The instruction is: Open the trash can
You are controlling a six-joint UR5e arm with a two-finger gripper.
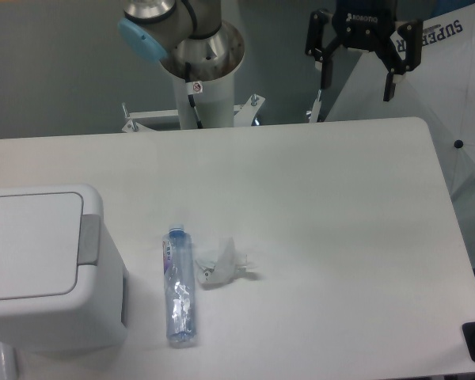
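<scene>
A white table (324,198) with rounded corners fills most of the view under soft, even light, its top faintly glossy. Behind its far edge runs a plain grey wall (55,63). At the upper right, beside and below the fingers, a white sheet (459,71) with dark lettering slopes past the table's edge.

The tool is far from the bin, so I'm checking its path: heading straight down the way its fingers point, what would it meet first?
Likely the white table near its far edge, or just behind it; depth is unclear. The open tool holds nothing.
</scene>
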